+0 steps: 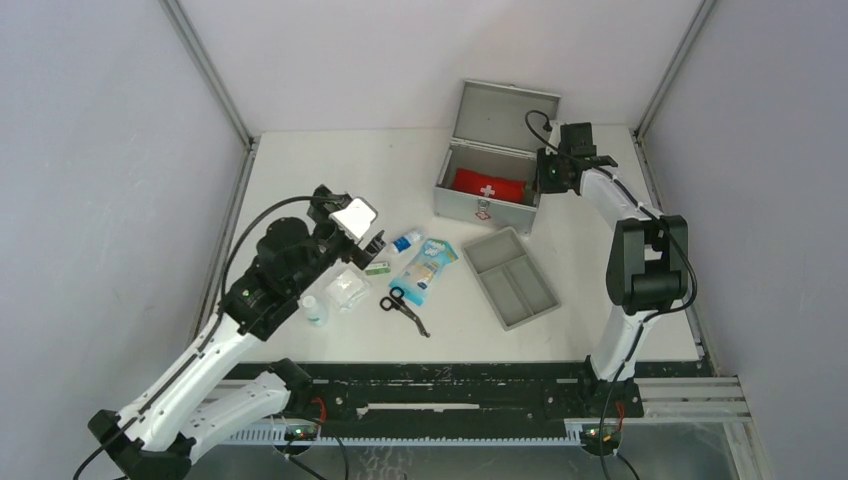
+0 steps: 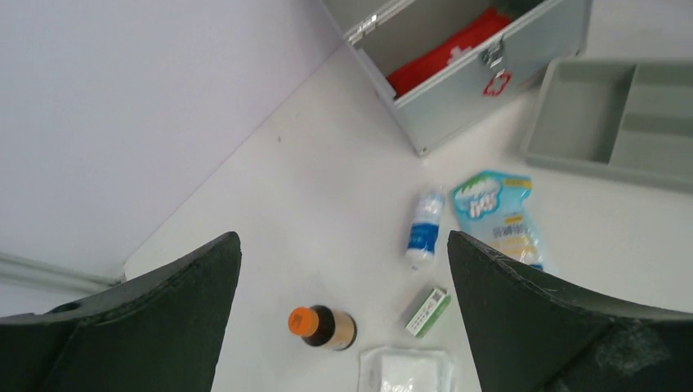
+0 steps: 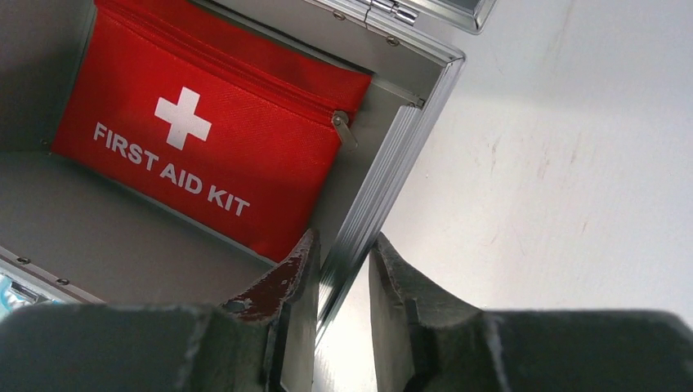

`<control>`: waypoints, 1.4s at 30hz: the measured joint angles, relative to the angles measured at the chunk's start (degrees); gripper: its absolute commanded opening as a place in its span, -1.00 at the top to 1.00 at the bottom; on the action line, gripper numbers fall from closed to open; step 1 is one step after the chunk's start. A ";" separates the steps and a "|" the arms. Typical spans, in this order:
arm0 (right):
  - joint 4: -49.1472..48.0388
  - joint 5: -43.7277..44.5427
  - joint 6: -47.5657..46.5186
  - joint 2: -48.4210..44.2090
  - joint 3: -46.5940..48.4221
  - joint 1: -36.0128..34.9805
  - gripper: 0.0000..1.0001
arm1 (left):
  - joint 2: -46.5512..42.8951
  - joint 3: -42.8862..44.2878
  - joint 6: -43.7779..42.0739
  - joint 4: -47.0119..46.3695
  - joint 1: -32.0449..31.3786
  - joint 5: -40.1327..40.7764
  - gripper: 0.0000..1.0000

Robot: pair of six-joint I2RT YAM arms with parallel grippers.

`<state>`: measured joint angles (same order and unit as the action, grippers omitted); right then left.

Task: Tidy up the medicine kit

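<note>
My right arm reaches far forward, elbow high beside the table's right edge, wrist dipping onto the right end of the kit (image 1: pixel 460 203). The kit sits at the back of the table (image 1: pixel 330 170), right of centre, with its lid (image 1: pixel 505 112) standing upright. My right pincer (image 3: pixel 345 245) straddles the kit's right wall: one finger inside the box, one outside, and the metal rim runs up between them. They are clenched on that wall, with barely a sliver of light either side. Just past my inner finger lies the red pouch (image 3: pixel 204 139), flat against the far side of the box. Outside the wall there is bare tabletop, so I have room to swing right.

My left arm angles up from its base towards the middle, forearm raised, wrist tipped down. My left pincer (image 2: pixel 343 245) hangs released, fingers spread wide with nothing between them. Below it is a loose scatter: a brown bottle (image 2: pixel 323 327), a green box (image 2: pixel 428 311), a small white bottle (image 2: pixel 425 227) and a blue packet (image 2: pixel 498 214). The scissors (image 1: pixel 403 308) lie nearest the front edge. The tray (image 1: pixel 530 295) sits askew just in front of the kit, apart from it. To my left and further back the table is bare up to the wall.
</note>
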<state>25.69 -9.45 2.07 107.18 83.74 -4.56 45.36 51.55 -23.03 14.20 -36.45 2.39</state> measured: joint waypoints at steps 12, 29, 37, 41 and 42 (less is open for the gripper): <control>-0.66 1.14 -3.37 -2.54 -3.19 -3.37 0.68 | 2.80 -8.02 -4.15 -0.13 0.07 5.33 -0.99; 5.35 0.20 -12.85 -9.84 -5.07 -6.10 -0.45 | 3.13 -10.62 -1.86 0.15 7.28 5.95 -0.99; 10.99 -5.27 -14.23 -23.85 -5.09 -6.45 -0.58 | 6.27 -10.14 1.16 2.84 16.59 2.47 -0.99; 13.55 -12.00 -14.62 -29.64 -6.16 -6.78 -0.60 | 9.57 -8.44 2.38 6.12 20.96 -0.94 -0.99; 14.10 -13.92 -14.78 -30.82 -6.86 -6.80 -0.60 | 10.21 -7.98 2.49 6.88 21.92 -1.79 -0.99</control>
<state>39.79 -23.38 -12.71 76.36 76.88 -11.35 55.57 43.57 -20.53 21.08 -14.52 0.60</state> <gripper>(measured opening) 0.797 0.996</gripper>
